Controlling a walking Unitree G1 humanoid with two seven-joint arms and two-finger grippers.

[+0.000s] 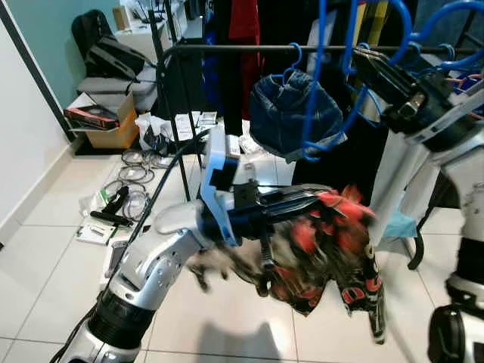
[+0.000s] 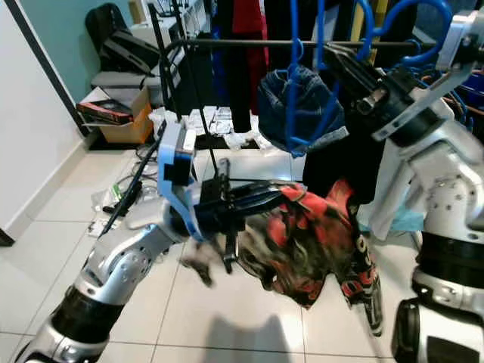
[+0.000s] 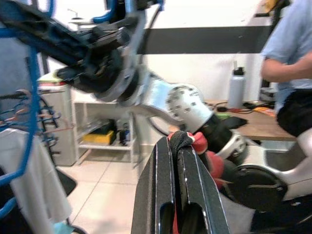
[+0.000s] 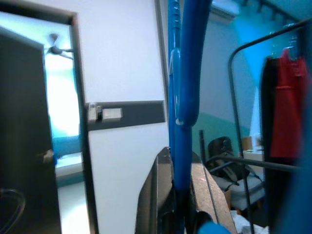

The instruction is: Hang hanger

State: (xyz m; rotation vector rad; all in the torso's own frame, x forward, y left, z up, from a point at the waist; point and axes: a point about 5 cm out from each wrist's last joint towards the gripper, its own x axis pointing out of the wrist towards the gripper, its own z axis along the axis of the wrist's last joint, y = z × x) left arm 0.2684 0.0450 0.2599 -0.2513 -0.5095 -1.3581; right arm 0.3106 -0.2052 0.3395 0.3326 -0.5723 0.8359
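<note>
My right gripper [image 1: 363, 64] has its jaws clamped on the blue hanger [image 4: 184, 87], long axis vertical, hook well in front of the clothes rail [image 1: 227, 48]; my left gripper [image 3: 178, 161] pinches the red-patterned garment [image 1: 333, 249] (hanging below).

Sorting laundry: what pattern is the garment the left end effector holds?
Red, black and white print garment, best in left eye view.

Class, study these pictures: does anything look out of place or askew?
Yes: the red patterned garment dangles bunched from the left gripper, off the blue hanger the right gripper holds. Cables and papers litter the floor.
</note>
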